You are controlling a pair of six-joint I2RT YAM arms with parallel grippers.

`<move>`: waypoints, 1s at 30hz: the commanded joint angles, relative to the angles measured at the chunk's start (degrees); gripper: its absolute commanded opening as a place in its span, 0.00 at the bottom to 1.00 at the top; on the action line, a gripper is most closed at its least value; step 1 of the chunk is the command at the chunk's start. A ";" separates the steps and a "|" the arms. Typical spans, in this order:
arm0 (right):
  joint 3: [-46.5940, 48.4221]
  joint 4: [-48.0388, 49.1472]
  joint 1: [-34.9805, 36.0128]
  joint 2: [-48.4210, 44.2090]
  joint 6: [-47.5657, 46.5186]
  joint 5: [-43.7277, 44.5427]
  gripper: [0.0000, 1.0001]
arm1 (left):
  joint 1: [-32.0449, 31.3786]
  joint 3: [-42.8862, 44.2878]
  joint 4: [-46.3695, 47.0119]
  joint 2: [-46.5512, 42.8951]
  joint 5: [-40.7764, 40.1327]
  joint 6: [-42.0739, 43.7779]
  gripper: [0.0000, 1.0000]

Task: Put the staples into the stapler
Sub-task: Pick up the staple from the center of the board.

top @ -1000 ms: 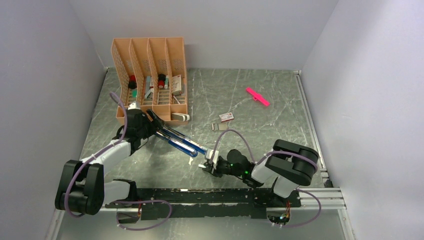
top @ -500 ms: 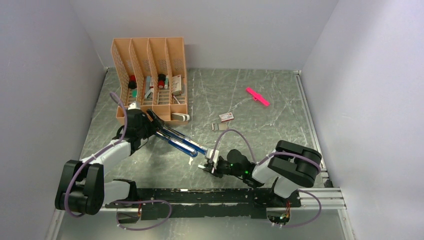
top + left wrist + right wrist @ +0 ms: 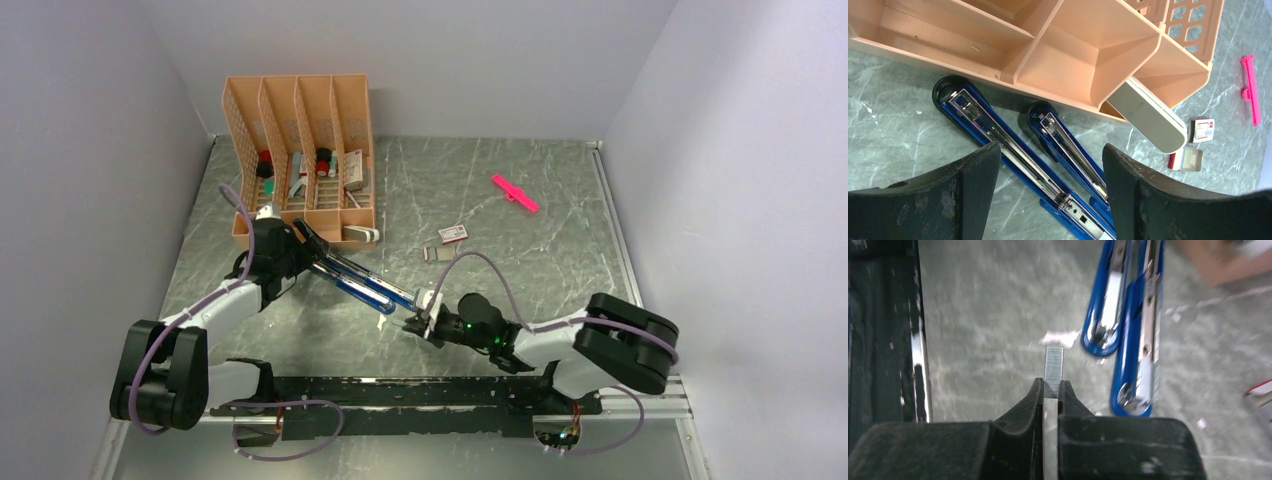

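Note:
Two blue staplers lie swung open on the table, side by side with the metal channels up [image 3: 998, 135]. My left gripper [image 3: 305, 250] stands open over them, the fingers straddling both staplers [image 3: 1050, 155]; I cannot tell whether they touch them. A short grey strip of staples [image 3: 1053, 371] sticks out past the fingertips of my right gripper [image 3: 1050, 385], which is shut on it. That gripper [image 3: 425, 318] sits just below the staplers' free ends [image 3: 1138, 340], and the strip is just below them too.
An orange desk organizer [image 3: 300, 150] with small items stands at the back left, a white-grey block [image 3: 1148, 115] against its front. The pink-and-white staple box [image 3: 453, 234] and an open grey tray [image 3: 435, 254] lie mid-table. A pink stick [image 3: 515, 193] lies further back right.
My right gripper has closed on the staple strip and moved a little up and left toward the staplers' free ends; its elbow swung right. The left arm and staplers have not moved.

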 commanded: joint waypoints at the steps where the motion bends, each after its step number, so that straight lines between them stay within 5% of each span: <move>1: 4.39 -1.94 0.24 -5.57 0.13 2.27 0.00 | -0.37 1.01 0.82 -0.88 0.20 0.12 0.78; 12: 18.40 -14.07 -1.23 -2.44 4.35 10.28 0.00 | -0.34 -0.49 2.16 -1.64 0.29 -0.06 0.78; 30: 37.67 -41.72 -5.52 9.42 5.54 9.56 0.00 | -0.39 -1.39 3.83 -1.42 0.28 -0.15 0.78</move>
